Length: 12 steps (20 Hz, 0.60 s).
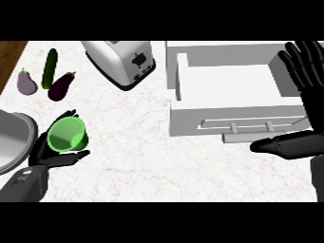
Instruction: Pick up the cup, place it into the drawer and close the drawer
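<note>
A translucent green cup point(67, 135) stands at the lower left, on the marble counter, its mouth facing up toward me. My left hand point(52, 159) is still open round it, thumb below and fingers behind. The white drawer point(224, 102) stands open at the upper right, its handle point(252, 126) on the front face toward me and its inside bare. Beside the drawer's right wall, my right hand point(311, 99) is open with straight fingers pointing up; its thumb reaches left just below the drawer front.
A white toaster point(122, 61) stands at the top centre, left of the drawer. Two purple eggplants point(27, 83) point(61, 86) and a green cucumber point(49, 68) lie at the upper left. A grey rounded object point(3, 137) sits at the left edge.
</note>
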Motion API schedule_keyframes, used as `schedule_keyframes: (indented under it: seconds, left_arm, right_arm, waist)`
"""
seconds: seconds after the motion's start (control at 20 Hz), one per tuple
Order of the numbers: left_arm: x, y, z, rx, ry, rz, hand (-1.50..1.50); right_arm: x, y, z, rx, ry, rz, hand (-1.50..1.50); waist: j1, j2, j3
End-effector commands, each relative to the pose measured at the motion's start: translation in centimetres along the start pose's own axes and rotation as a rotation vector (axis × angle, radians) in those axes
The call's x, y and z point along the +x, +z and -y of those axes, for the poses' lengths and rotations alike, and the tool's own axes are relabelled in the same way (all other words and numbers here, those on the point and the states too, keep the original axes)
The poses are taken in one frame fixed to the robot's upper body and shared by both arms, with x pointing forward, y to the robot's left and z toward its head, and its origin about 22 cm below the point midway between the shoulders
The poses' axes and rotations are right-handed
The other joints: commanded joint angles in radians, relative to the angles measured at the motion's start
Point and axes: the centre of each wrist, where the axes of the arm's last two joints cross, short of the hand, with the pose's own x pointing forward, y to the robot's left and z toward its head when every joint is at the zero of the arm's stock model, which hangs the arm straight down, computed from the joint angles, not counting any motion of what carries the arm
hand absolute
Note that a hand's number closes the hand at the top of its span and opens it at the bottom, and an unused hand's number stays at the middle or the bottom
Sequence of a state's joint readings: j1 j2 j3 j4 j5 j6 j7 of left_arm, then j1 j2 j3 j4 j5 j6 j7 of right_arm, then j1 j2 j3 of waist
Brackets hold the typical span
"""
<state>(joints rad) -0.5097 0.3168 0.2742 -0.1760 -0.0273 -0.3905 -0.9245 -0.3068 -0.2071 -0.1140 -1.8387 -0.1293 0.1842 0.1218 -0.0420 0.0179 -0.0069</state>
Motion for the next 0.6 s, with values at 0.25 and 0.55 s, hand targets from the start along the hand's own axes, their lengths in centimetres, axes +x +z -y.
schedule_keyframes:
  seconds: [0.25, 0.55]
  left_arm:
    - [0.9, -2.0, 1.2, 0.058, -0.112, 0.311, 1.50]
    - [1.6, -3.7, 2.5, 0.008, 0.045, 0.436, 1.50]
  right_arm:
    - [0.3, 0.0, -0.2, 0.009, 0.015, -0.002, -1.50]
    - [0.1, 0.8, 0.5, -0.011, -0.007, -0.002, -1.50]
  waist:
    - [-0.006, 0.002, -0.001]
    - [0.001, -0.008, 0.002]
